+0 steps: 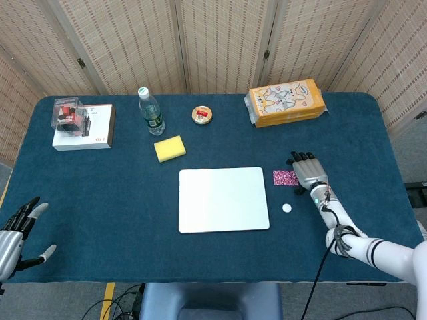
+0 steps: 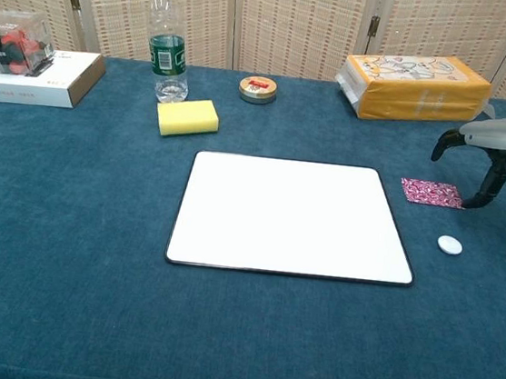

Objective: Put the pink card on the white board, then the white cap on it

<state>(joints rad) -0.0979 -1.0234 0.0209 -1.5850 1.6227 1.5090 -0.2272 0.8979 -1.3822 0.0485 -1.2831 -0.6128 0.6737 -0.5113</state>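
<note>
While my right hand (image 1: 305,171) hangs over the right end of the pink card (image 1: 285,177), its fingers are spread and bent down, and it holds nothing. In the chest view my right hand (image 2: 493,148) is above the card, with one dark fingertip coming down at the card's right edge; I cannot tell if it touches. The pink card (image 2: 432,193) lies flat on the blue surface (image 1: 107,200), just to the right of the white board (image 1: 223,199). It is not on the board yet. The white cap (image 1: 286,208) sits on the surface a little nearer to me than the card, also just right of the board, and nothing touches it. In the chest view the white cap (image 2: 450,245) is a small round thing below the card. The white board (image 2: 292,216) lies flat in the middle with nothing on top.

My left hand (image 1: 15,233) is far off at the near left corner, fingers apart, holding nothing.

At the far side stand a water bottle (image 1: 151,111), a yellow sponge (image 1: 169,148), a small round tin (image 1: 202,115) and a yellow packet (image 1: 286,101). At the far left a white box (image 1: 85,129) has a clear case (image 1: 68,113) on top of it
</note>
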